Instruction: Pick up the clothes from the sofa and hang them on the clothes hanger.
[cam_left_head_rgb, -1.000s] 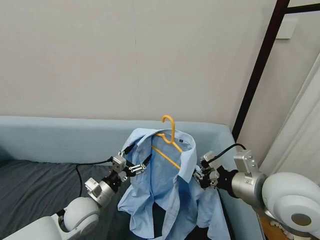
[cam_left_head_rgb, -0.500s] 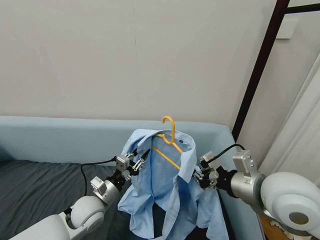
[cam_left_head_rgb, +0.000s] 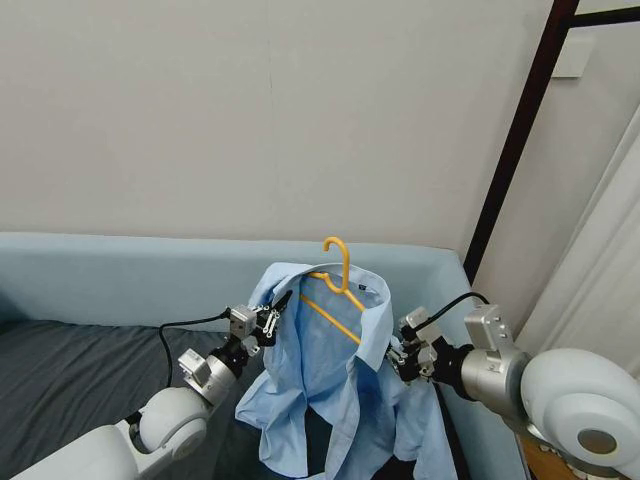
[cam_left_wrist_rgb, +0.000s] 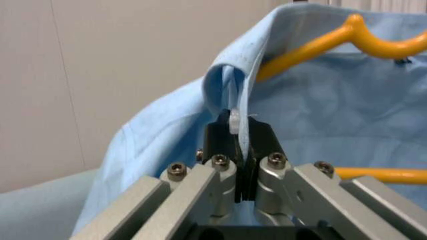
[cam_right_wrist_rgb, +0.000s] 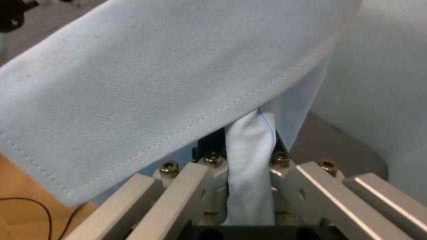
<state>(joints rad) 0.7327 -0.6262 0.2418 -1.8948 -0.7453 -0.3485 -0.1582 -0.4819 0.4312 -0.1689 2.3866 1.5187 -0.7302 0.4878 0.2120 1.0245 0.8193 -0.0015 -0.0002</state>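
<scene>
Moved inward since earlier, my left gripper (cam_left_head_rgb: 275, 313) pinches the light-blue cloth shirt (cam_left_head_rgb: 325, 375) at its left edge. My right gripper (cam_left_head_rgb: 398, 356) pinches the right edge, the yellow plastic hanger (cam_left_head_rgb: 346, 270) sits between them, and the pale-blue sofa (cam_left_head_rgb: 120, 275) lies behind.

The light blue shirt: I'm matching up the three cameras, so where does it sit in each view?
Head view: the light blue shirt hangs at lower centre, draped on the yellow hanger.
Left wrist view: its edge is pinched in the left tool.
Right wrist view: it lies across the right tool, which pinches a fold.
Shared landmark: the yellow hanger, in the head and left wrist views.
</scene>
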